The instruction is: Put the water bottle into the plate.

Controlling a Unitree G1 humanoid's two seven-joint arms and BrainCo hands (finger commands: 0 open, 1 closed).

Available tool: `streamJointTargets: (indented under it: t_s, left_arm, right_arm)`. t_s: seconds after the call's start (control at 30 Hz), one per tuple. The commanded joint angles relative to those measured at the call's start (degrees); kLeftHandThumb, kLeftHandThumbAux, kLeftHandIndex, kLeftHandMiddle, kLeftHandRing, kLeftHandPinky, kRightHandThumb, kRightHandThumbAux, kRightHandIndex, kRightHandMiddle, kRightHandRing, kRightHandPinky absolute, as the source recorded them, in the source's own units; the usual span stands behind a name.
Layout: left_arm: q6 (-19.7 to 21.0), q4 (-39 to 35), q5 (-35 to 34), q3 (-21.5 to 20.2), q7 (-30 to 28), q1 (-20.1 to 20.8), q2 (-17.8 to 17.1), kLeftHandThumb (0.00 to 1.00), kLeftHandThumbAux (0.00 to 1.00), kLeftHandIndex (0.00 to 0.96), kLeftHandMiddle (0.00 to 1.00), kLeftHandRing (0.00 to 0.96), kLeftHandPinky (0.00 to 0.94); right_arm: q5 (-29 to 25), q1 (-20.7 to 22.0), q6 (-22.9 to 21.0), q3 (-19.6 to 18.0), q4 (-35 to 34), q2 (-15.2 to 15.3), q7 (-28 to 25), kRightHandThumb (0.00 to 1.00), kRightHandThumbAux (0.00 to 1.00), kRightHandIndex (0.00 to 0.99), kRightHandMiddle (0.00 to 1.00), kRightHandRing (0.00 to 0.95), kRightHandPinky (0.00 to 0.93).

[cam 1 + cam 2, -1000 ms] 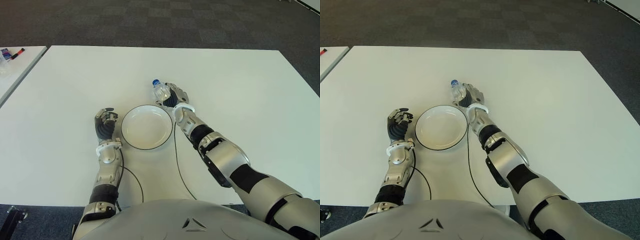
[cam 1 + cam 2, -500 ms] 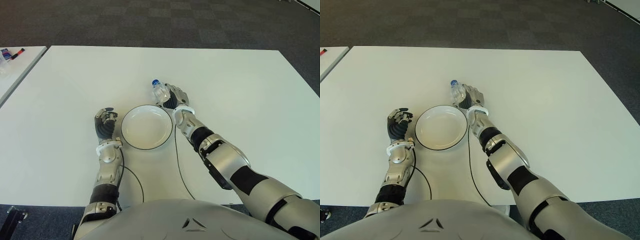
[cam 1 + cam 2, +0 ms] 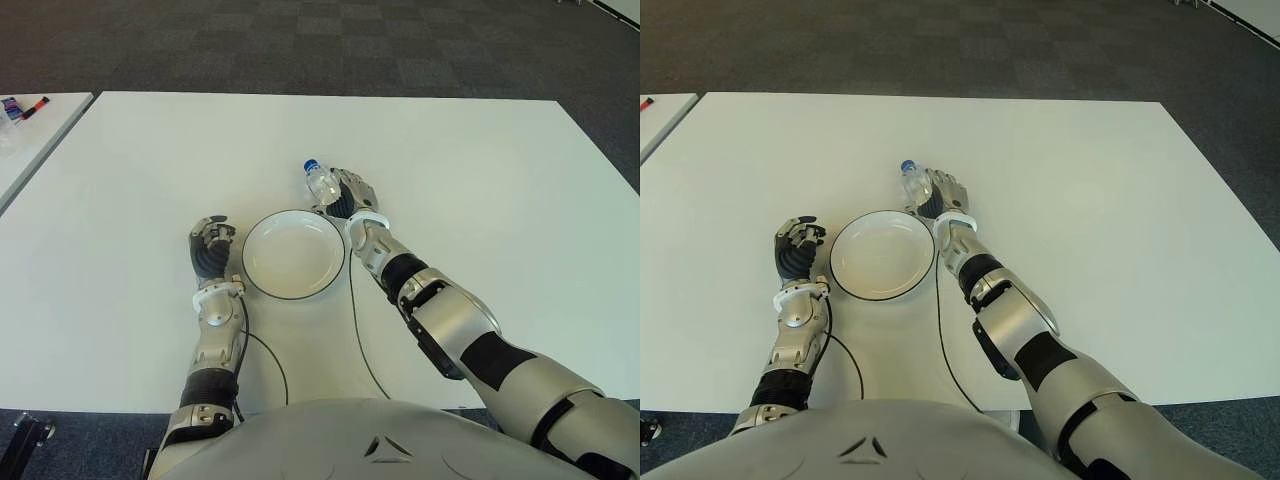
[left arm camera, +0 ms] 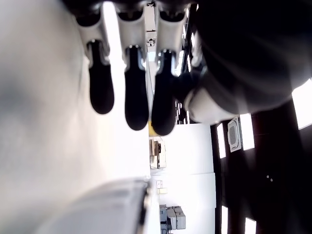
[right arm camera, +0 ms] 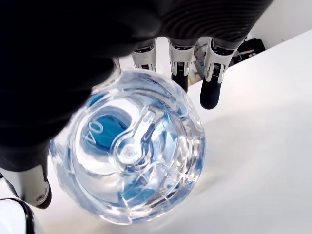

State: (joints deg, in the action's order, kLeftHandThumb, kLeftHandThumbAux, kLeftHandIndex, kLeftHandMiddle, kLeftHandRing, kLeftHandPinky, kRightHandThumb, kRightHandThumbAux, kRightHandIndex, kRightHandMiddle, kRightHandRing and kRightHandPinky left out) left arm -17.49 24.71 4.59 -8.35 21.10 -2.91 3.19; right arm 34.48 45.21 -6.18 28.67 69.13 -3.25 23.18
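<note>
I am looking down at dark grey carpet (image 3: 330, 45) with a faint checked pattern, filling the room beyond the far edge of the big white table (image 3: 500, 170). A second white table (image 3: 30, 140) is showing at the far left, just apart from the main one, with a few small items lying on its far corner that I cannot make out beyond a red and dark marker shape.

On the main table a white plate (image 3: 294, 254) with a dark rim is sitting close in front of the robot, holding nothing. A thin black cable (image 3: 356, 330) is trailing across the tabletop on the plate's right.

The right hand (image 3: 349, 192) is reaching to the plate's far right edge, its fingers (image 5: 213, 80) spread open beside the clear water bottle (image 3: 320, 183) with the blue cap, which is tilting outside the plate.

The left hand (image 3: 210, 243) is sitting just left of the plate, fingers (image 4: 132, 92) curling in together and gripping nothing.
</note>
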Motion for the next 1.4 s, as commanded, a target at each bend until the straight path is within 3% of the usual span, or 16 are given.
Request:
streamJointTargets:
  t_s: [0.03, 0.7, 1.1, 1.4]
  left_arm:
    - [2.37, 2.04, -0.43, -0.26, 0.73, -2.27, 1.33, 0.689, 0.723, 0.422, 0.544, 0.521, 0.485]
    - [1.3, 2.23, -0.03, 0.13, 0.55, -2.63, 0.82, 0.689, 0.722, 0.423, 0.548, 0.534, 0.497]
    - [0.56, 2.31, -0.35, 0.01, 0.33, -2.69, 0.81, 0.69, 0.722, 0.425, 0.554, 0.546, 0.509]
    - [2.39, 1.71, -0.49, -0.05, -0.13, -2.66, 0.21, 0.688, 0.723, 0.423, 0.55, 0.531, 0.478]
  right_arm:
    - [0.42, -0.12, -2.97, 0.52, 0.94, -0.34, -2.82, 0.003, 0.547, 0.0, 0.042, 0.021, 0.066]
    - [0.68, -0.78, -1.75, 0.82, -0.22, -0.18, -1.25, 0.0, 0.502, 0.015, 0.025, 0.011, 0.033]
    - [1.15, -2.07, -1.0, 1.77, -2.23, 0.22, 0.73, 0.005, 0.512, 0.01, 0.037, 0.024, 0.077]
    - [1.48, -3.31, -2.38, 1.78, -4.84, 0.45, 0.88, 0.056, 0.534, 0.017, 0.047, 0.024, 0.114]
